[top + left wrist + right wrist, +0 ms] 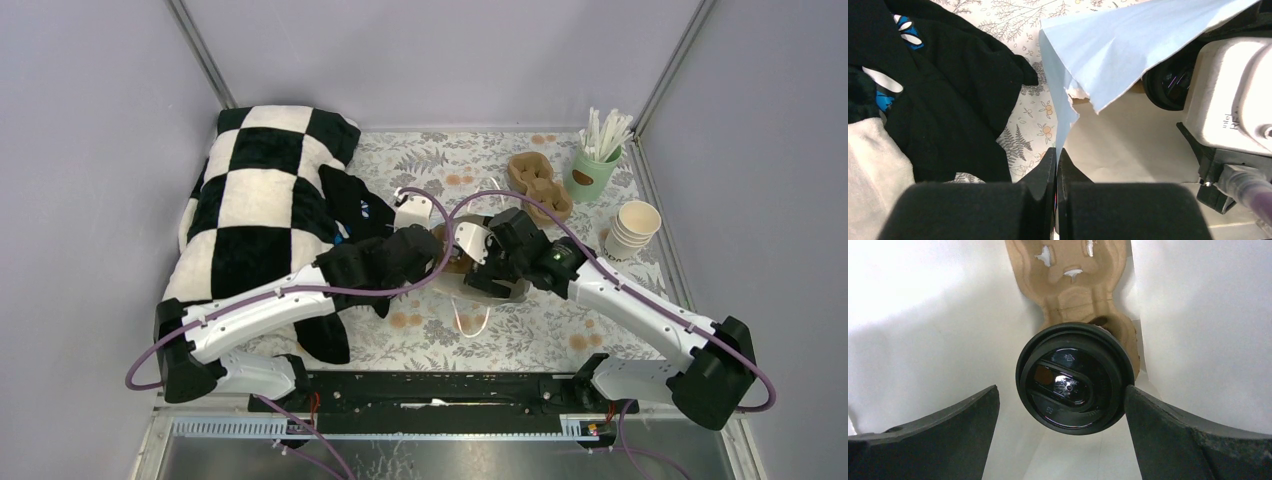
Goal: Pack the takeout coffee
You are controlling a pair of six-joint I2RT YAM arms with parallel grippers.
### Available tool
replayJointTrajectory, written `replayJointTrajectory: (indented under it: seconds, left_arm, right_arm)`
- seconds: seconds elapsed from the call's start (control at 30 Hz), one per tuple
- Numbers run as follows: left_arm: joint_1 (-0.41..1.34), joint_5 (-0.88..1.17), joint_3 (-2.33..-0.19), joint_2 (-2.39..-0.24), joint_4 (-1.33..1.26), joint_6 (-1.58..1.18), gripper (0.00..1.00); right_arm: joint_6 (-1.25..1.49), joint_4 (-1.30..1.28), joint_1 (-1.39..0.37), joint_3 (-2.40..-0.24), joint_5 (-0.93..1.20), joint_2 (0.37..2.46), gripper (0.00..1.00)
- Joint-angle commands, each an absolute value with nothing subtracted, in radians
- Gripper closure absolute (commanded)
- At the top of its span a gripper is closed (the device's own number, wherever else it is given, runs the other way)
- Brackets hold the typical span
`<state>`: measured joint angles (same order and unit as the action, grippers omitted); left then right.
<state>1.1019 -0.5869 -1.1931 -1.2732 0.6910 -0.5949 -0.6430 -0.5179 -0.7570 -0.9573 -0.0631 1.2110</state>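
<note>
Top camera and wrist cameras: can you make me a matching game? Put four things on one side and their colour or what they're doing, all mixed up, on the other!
Things:
1. coffee lid
2. left hand
3. right hand
4. cup of sticks

Matches:
A. green
B. open
C. black
D. pinching the paper bag

Pairs: 1-C, 2-D, 3-B, 4-A

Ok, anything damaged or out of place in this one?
Yes: the light blue paper bag has a ragged tear in its rim, just above where the shut left gripper pinches it. The black-lidded paper cup sits in its brown pulp carrier inside; no spill shows.
</note>
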Motion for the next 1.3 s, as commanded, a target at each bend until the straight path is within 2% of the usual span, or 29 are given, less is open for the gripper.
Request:
replayJointTrajectory:
  seconds: [0.0, 0.3, 0.47, 0.77, 0.97, 1.27]
  left_arm:
    - [1.092, -0.556, -1.273, -1.286, 0.711, -0.596, 1.0]
    - [1.088, -0.528, -1.477, -1.386, 0.905, -0.654, 1.0]
    - [1.085, -0.476, -1.565, -1.421, 0.957, -0.672, 1.0]
    - [1.074, -0.431, -1.54, -1.408, 0.957, -0.695, 1.0]
    - [1.07, -0.414, -1.522, -1.4, 0.956, -0.713, 1.0]
    - [1.068, -0.396, -1.518, -1.395, 0.956, -0.713, 1.0]
  right_arm:
    - [-0.588, -0.614, -0.768, -1.029, -0.049, 1.186, 0.0]
    - [-0.529, -0.744, -0.782, -1.12, 0.031, 1.199, 0.0]
    - [-0.499, -0.741, -0.802, -1.101, 0.021, 1.213, 0.0]
    - [-0.55, -0.733, -0.821, -1.102, 0.029, 1.167, 0.0]
    - [-0.521, -0.87, -0.821, -1.218, 0.033, 1.222, 0.0]
    - [-0.485, -0.91, -0.82, -1.371, 0.005, 1.264, 0.01]
